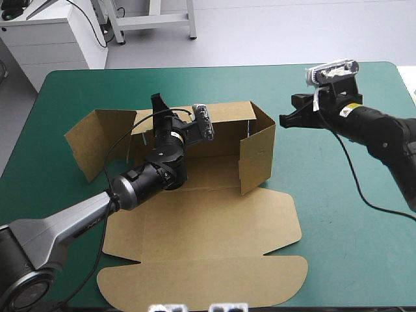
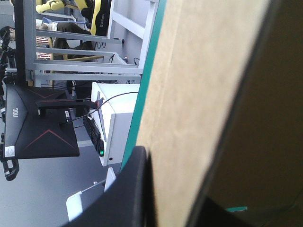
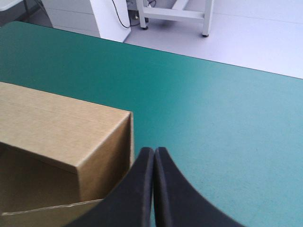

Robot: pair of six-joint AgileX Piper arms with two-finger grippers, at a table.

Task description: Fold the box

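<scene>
The brown box (image 1: pixel 214 221) lies mid-table, its back wall and right side wall raised and its lid flat toward the front edge. A left flap (image 1: pixel 97 140) stands out at an angle. My left gripper (image 1: pixel 158 103) is at the left part of the back wall, shut on the board. In the left wrist view the box (image 2: pixel 199 94) runs between the black fingers (image 2: pixel 135 189) of my left gripper (image 2: pixel 199 142). My right gripper (image 1: pixel 284 119) hovers just right of the box's right wall, shut and empty. In the right wrist view my right gripper (image 3: pixel 154 152) points past the box's corner (image 3: pixel 71 127).
Bare teal-green cover (image 1: pixel 351 221) stretches to the right of the box and behind it (image 3: pixel 213 94). A white cabinet (image 1: pixel 52 39) stands beyond the table's far left corner. The lid's rounded edge (image 1: pixel 195 283) lies close to the table's front edge.
</scene>
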